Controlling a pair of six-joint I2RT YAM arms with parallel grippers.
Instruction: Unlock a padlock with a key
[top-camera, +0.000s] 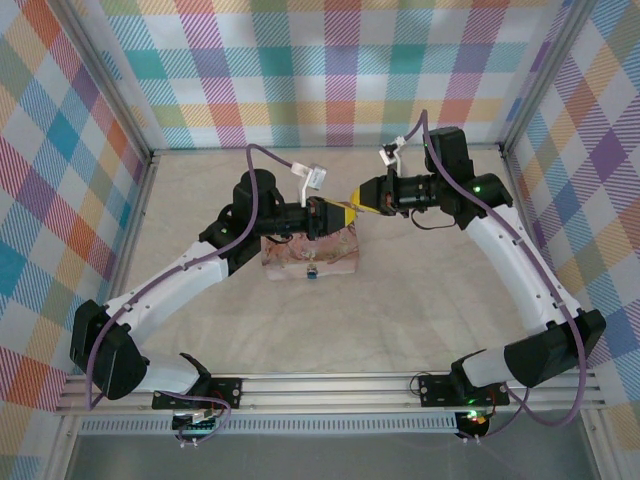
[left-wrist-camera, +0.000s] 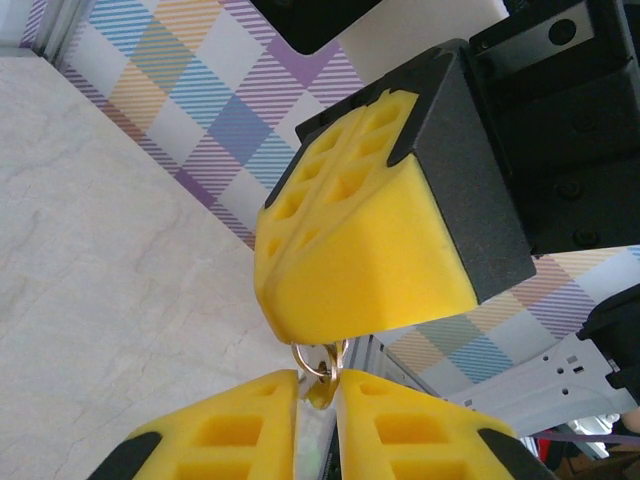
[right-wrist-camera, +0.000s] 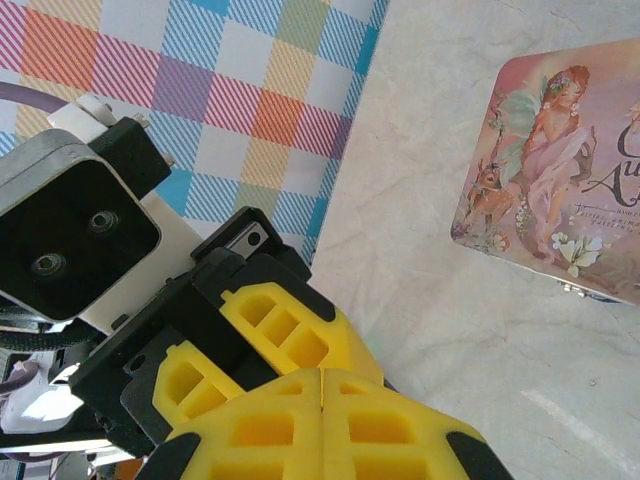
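Yellow-tipped L gripper (left-wrist-camera: 320, 400), nearly shut, pinches small gold-ringed piece (left-wrist-camera: 315, 358), R gripper (right-wrist-camera: 322, 395) fully shut, contents unclear; prob. mid-air key handover, next needs precise alignment.

text: pink tin (right-wrist-camera: 560, 170) | script lettering (cut off) | unreadable

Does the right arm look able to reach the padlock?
Probably yes: the padlock sits uncovered at the pink tin's near edge, bare table around it, and the left gripper is farther back.
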